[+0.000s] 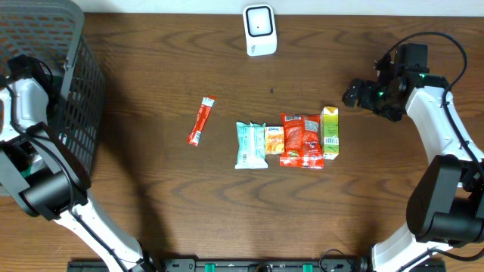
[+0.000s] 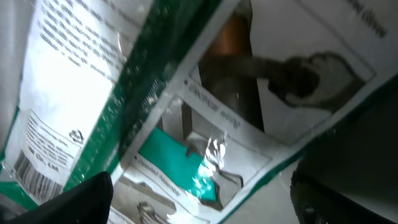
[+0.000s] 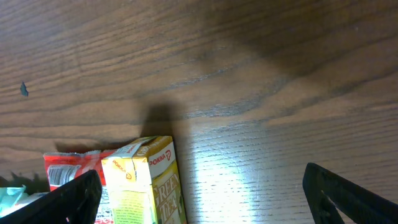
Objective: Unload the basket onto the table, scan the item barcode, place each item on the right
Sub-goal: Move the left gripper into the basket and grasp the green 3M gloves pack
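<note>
Packets beneath the gaping left pincer escape overhead view; right pincer gapes too.

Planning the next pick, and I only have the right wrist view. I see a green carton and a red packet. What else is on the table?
Observer: Overhead shows a row of four: blue pack, small orange pack, red packet, green carton. A red stick sachet lies apart, to their left.
Operator: Scanner?
Observer: The white scanner stands at the table's far side, centre.
Operator: Left arm?
Observer: The left gripper is open above green-and-white packets, at the grey basket.
</note>
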`<state>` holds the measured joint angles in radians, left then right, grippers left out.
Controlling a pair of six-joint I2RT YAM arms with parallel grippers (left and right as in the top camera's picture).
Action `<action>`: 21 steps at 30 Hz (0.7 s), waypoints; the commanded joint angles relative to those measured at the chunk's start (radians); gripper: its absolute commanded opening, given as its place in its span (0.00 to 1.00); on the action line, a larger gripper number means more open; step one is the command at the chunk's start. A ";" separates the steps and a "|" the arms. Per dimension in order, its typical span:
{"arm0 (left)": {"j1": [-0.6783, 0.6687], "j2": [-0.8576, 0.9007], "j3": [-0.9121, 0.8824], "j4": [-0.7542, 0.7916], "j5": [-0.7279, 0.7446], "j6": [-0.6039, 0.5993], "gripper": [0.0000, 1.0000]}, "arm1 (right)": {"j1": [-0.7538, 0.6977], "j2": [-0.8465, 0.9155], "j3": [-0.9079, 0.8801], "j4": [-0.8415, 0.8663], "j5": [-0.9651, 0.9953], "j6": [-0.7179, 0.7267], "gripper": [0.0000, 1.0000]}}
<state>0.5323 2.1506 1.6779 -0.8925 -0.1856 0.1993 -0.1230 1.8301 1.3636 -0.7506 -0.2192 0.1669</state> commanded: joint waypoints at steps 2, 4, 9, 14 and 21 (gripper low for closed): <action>0.038 0.021 -0.032 0.021 -0.017 -0.010 0.82 | -0.003 -0.027 -0.005 -0.002 0.005 -0.008 0.99; 0.058 0.021 -0.032 0.029 -0.017 -0.057 0.77 | -0.003 -0.027 -0.005 -0.002 0.005 -0.007 0.99; 0.103 0.021 -0.032 0.047 -0.016 -0.127 0.63 | -0.003 -0.027 -0.005 -0.002 0.005 -0.007 0.99; 0.119 0.021 -0.034 0.061 0.003 -0.164 0.56 | -0.003 -0.027 -0.005 -0.002 0.005 -0.008 0.99; 0.118 0.021 -0.034 0.069 0.002 -0.164 0.31 | -0.003 -0.027 -0.005 -0.002 0.005 -0.008 0.99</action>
<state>0.6434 2.1509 1.6600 -0.8276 -0.1658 0.0509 -0.1230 1.8297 1.3632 -0.7506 -0.2192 0.1669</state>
